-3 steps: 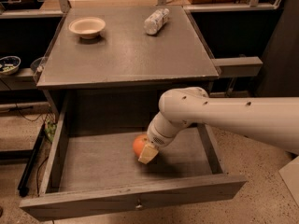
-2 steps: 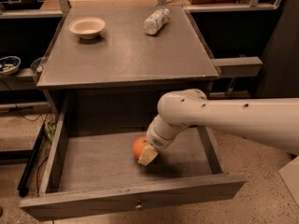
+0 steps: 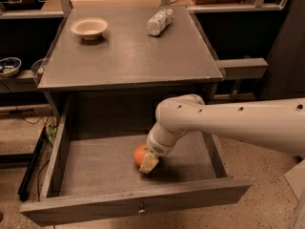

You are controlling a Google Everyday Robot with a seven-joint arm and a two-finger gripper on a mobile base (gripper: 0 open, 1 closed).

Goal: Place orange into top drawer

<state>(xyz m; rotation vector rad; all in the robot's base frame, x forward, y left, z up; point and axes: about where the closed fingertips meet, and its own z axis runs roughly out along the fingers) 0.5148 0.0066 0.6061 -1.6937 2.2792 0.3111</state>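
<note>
Nearest to me is the front panel of the top drawer [image 3: 143,199], pulled fully out from under the counter, with its small knob [image 3: 141,207] at the middle of the panel. Behind the panel lies the grey drawer floor. The orange [image 3: 140,153] sits inside the drawer, low on that floor, a little right of centre and closer to the front panel than to the back wall.

My hand [image 3: 147,160] is down in the drawer right at the orange, its cream end pressed against the fruit's near right side. The rest of it is hidden by my wrist and the orange, but it is clamped on the fruit. My white arm [image 3: 228,123] reaches in from the right, crossing over the drawer's right wall and bending down at the wrist.

Beyond the drawer is the counter [image 3: 128,56]. At its far left stands a cream bowl [image 3: 89,27]. At its far right a clear bottle [image 3: 159,21] lies on its side, well apart from the bowl.
</note>
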